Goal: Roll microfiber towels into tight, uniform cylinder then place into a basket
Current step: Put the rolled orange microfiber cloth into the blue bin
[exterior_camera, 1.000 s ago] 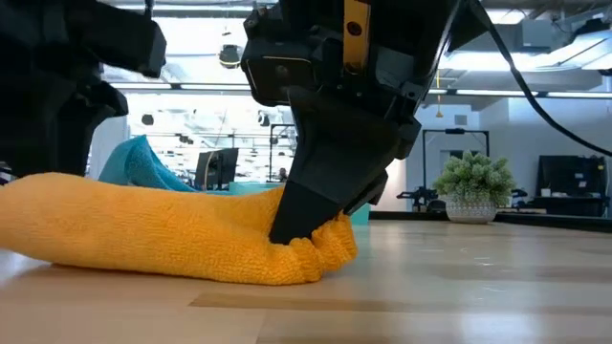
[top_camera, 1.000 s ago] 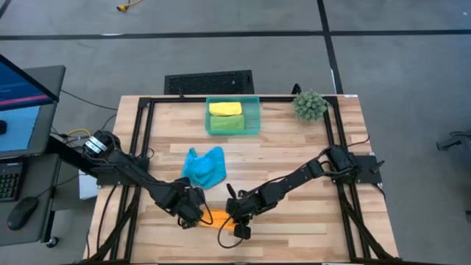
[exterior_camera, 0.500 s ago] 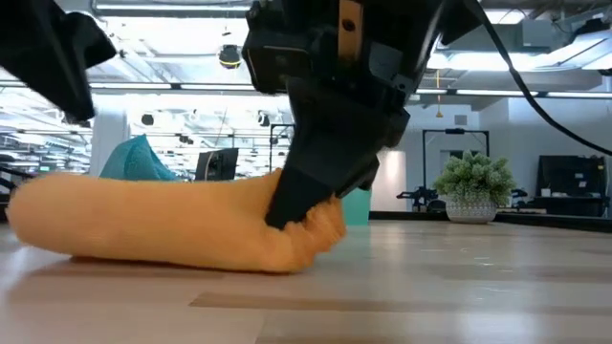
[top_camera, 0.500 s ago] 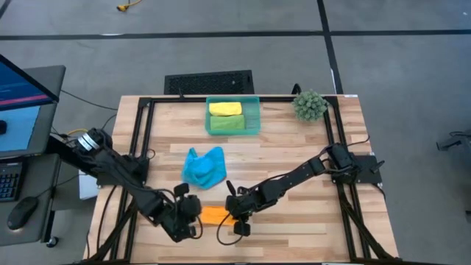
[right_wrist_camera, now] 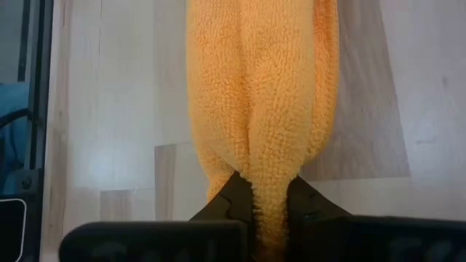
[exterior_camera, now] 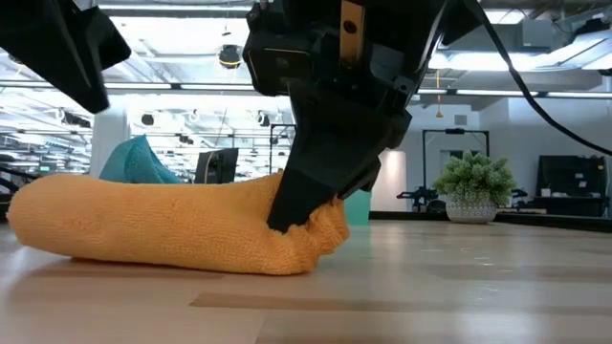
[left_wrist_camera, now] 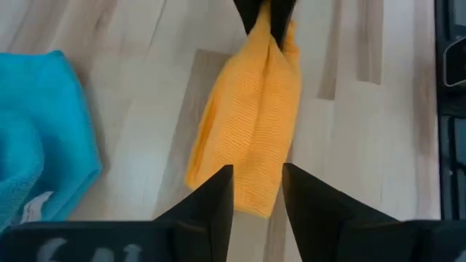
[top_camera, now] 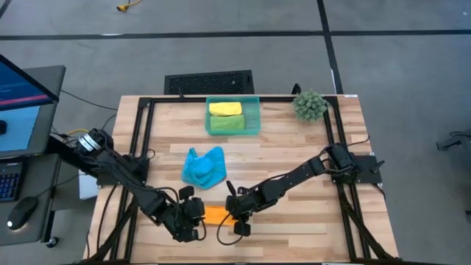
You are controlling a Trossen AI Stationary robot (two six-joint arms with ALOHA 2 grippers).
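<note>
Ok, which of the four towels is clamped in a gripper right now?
The orange towel: the right gripper pinches its end. Blue lies loose; yellow and green sit in the basket.

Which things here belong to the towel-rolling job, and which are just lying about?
Job: orange towel, pinched by the right gripper; blue towel; yellow towel and green towel in the basket; left gripper.
Lying about: plant ball; keyboard.

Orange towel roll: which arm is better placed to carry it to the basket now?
Right: its end effector is shut on the orange towel roll; the left end effector stands open at the other end.
</note>
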